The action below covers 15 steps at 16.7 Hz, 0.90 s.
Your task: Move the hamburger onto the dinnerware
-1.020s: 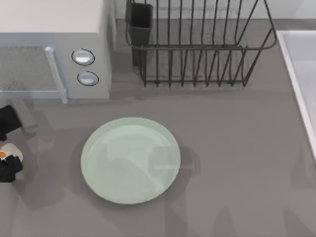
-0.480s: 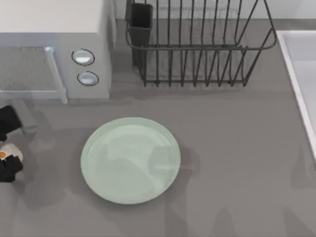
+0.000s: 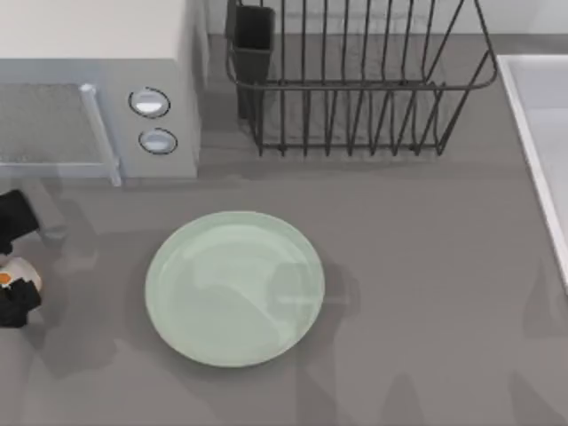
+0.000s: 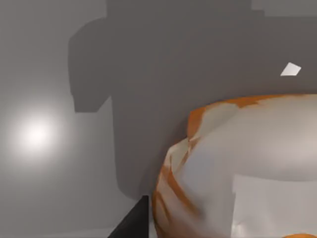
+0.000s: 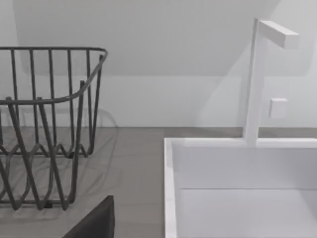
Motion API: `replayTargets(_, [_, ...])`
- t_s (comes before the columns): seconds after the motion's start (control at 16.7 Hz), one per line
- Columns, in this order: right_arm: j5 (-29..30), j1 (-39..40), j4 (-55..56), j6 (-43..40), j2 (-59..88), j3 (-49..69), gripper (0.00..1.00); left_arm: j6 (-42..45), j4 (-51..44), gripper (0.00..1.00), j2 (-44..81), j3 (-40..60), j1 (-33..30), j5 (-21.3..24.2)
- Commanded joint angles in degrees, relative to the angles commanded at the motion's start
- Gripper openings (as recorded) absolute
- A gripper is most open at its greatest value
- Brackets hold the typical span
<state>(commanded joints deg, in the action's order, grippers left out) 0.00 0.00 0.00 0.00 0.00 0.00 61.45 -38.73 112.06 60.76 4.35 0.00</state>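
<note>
Grey tabletop fills your top view, with a microwave (image 3: 98, 89) at upper left and a wire dish rack (image 3: 355, 80) at upper centre. Look to the far left edge: the hamburger (image 3: 19, 273) sits round, with no clear long axis, pinched between the dark fingers of the left gripper (image 3: 14, 266), which is clenched on it. Well apart, at centre, the dinnerware (image 3: 234, 288) holds nothing. Your right wrist view shows a sink (image 5: 237, 188) beside the rack.
</note>
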Motion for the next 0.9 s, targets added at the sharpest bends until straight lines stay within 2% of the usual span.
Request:
replayTargets(0.18, [0.0, 0.0, 0.0, 0.0, 0.0, 0.0, 1.0, 0.0, 0.0, 0.0, 0.0, 0.0, 0.0, 0.0])
replayTargets(0.24, [0.0, 0.0, 0.0, 0.0, 0.0, 0.0, 1.0, 0.2, -4.6, 0.0, -3.8, 0.6, 0.7, -0.3])
replayTargets(0.48, [0.0, 0.0, 0.0, 0.0, 0.0, 0.0, 1.0, 0.5, -7.4, 0.0, -6.8, 1.3, 0.8, -0.2])
replayTargets(0.9, [0.0, 0.0, 0.0, 0.0, 0.0, 0.0, 1.0, 1.1, -19.8, 0.0, -14.5, 9.9, 0.3, -0.3])
